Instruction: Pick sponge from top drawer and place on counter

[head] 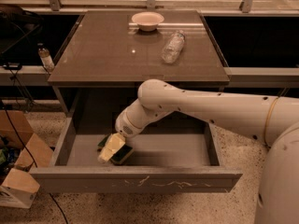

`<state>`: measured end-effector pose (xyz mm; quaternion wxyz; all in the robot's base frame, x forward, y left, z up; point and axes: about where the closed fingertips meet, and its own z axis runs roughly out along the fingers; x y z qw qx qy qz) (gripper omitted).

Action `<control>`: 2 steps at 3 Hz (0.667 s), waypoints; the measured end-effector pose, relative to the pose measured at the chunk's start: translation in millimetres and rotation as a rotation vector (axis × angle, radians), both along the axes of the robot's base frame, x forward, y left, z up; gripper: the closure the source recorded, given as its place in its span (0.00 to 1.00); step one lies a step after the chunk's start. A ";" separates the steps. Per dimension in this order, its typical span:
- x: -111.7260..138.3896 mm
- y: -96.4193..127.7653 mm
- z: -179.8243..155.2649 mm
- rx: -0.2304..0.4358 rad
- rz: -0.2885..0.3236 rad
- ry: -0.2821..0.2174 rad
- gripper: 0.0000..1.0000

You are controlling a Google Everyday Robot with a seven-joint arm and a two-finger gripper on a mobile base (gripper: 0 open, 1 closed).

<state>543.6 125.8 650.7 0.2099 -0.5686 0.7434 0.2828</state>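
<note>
The top drawer [177, 152] stands pulled open below the counter [107, 55], its scratched front panel toward me. The sponge [124, 156], dark green, lies on the drawer floor at the front left. My gripper [111, 148] reaches down into the drawer from the right and sits right on top of the sponge, covering most of it. Only dark green edges show beside and behind the gripper. The pale arm crosses over the drawer's right half.
A white bowl [147, 20] and a clear plastic bottle [173, 45] lie on the counter's far part. A small bottle [45, 57] stands on a ledge at the left. Cardboard boxes [18, 174] and cables sit on the floor at the left.
</note>
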 end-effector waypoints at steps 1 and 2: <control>3.1 6.6 -17.9 0.000 -0.025 0.019 0.00; 5.0 10.5 -29.5 0.000 -0.042 0.033 0.00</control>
